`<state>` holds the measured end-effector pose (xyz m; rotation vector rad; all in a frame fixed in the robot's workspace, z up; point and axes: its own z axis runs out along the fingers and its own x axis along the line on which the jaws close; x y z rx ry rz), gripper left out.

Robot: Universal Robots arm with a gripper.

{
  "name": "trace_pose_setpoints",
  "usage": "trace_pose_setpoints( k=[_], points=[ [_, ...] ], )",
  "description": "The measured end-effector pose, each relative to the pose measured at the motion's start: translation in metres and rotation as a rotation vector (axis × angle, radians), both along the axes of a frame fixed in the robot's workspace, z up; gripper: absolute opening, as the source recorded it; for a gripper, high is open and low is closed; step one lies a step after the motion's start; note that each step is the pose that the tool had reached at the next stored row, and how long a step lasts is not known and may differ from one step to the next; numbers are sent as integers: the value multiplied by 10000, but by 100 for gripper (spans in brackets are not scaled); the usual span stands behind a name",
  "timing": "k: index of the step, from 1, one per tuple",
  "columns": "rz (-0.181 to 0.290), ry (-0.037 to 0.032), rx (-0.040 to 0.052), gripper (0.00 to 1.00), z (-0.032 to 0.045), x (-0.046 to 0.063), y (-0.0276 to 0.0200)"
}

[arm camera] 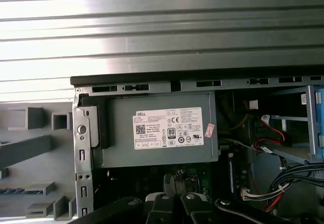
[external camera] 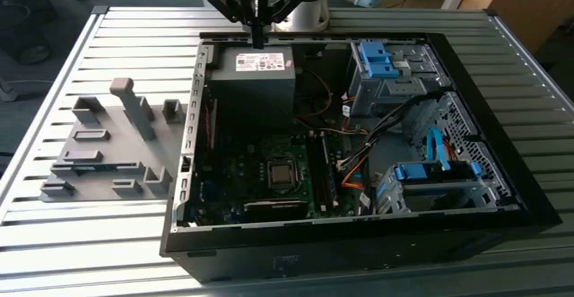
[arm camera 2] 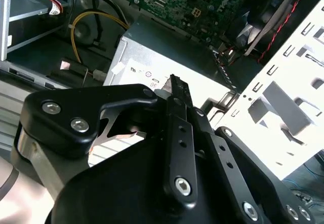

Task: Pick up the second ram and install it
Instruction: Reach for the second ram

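Note:
The second ram (external camera: 94,168) is a thin blue-green strip lying edge-on in a slot of the grey tray (external camera: 99,146), on the exterior view's left; it also shows as a blue line (arm camera: 12,190) in the first wrist view. My gripper (external camera: 258,39) hangs above the far edge of the open computer case (external camera: 359,233), over the grey power supply (external camera: 255,68), well away from the tray. Its black fingers (arm camera 2: 175,89) stand pressed together, shut, with nothing seen between them. The motherboard (external camera: 278,169) and its memory slots (external camera: 326,173) lie lower in the case.
The tray carries several upright blocks (external camera: 134,105). Inside the case are blue drive cages (external camera: 386,62) (external camera: 435,173), and orange and blue flat cables (external camera: 354,179). The case sits on a slatted metal table (external camera: 80,243). The labelled power supply (arm camera: 157,130) lies right under the wrist.

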<state>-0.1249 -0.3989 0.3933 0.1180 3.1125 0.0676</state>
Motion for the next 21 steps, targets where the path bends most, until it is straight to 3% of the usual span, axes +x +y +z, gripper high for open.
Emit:
trace_pose_setpoints(
  k=[21],
  points=[
    [0, 0, 0, 11, -1, -170, 0]
  ],
)
